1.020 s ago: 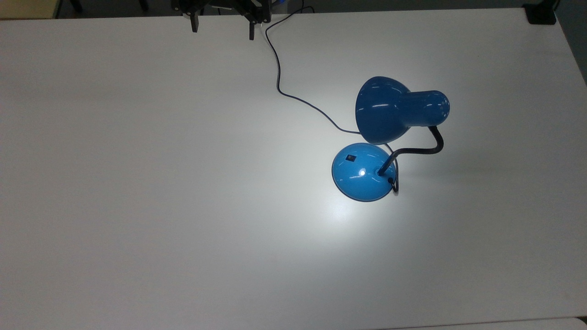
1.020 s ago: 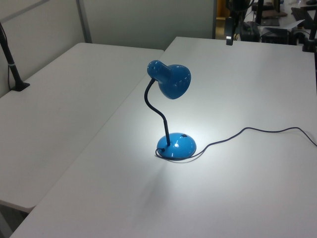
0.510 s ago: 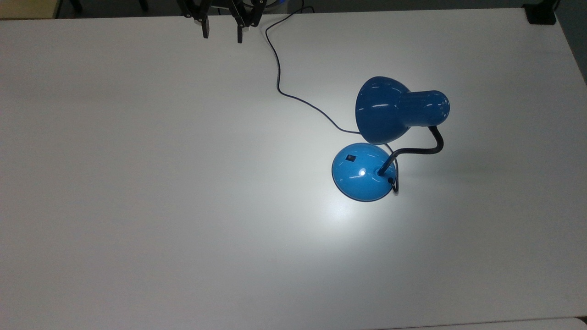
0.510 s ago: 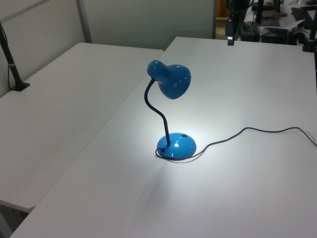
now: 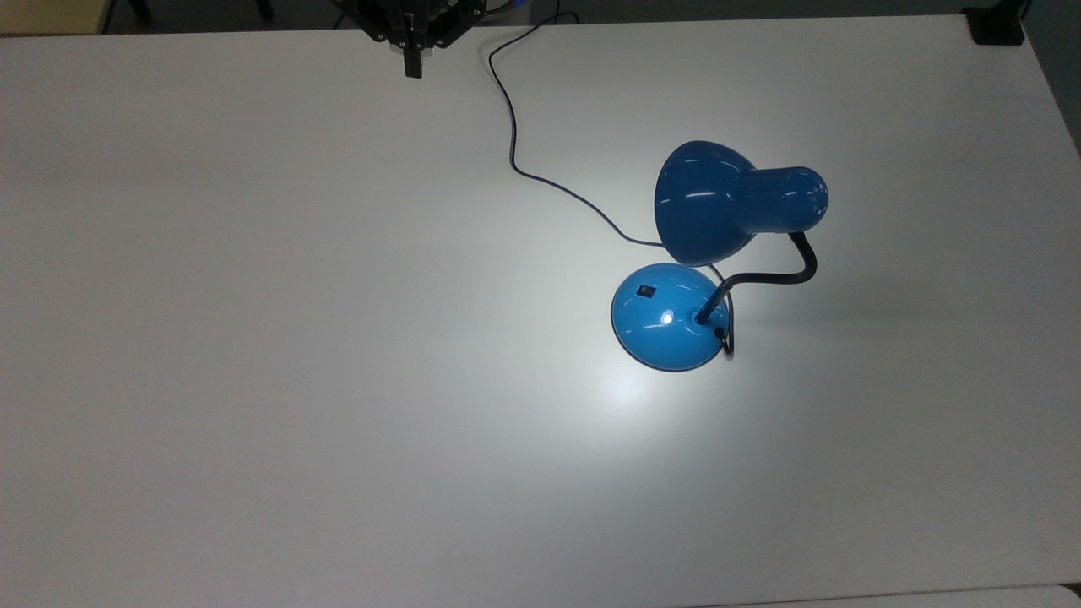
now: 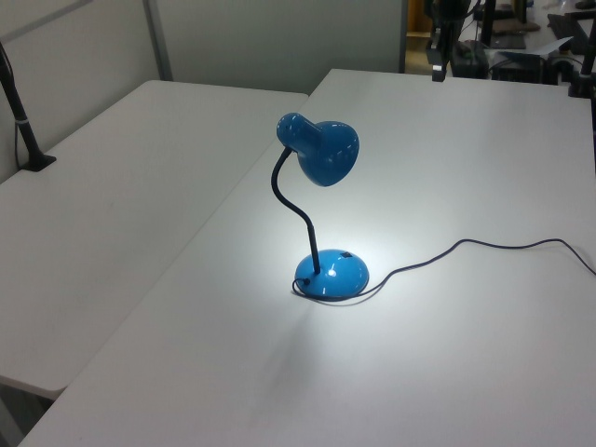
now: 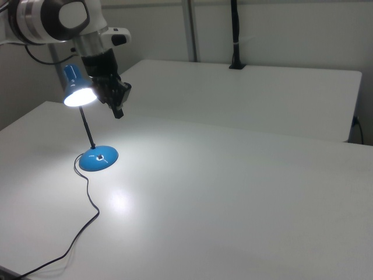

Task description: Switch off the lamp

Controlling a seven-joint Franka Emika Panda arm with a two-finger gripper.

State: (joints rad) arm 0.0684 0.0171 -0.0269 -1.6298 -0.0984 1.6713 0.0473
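The lamp stands on the table, right of centre in the top view. Its cord trails from the lamp toward the table's upper edge, where the gripper hangs well apart from the lamp.

Lamp — glossy blue enamel; table — smooth, matt white.

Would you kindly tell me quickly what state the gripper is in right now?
Gripper: closed, fingers together, holding nothing, far from the lamp, which is lit.
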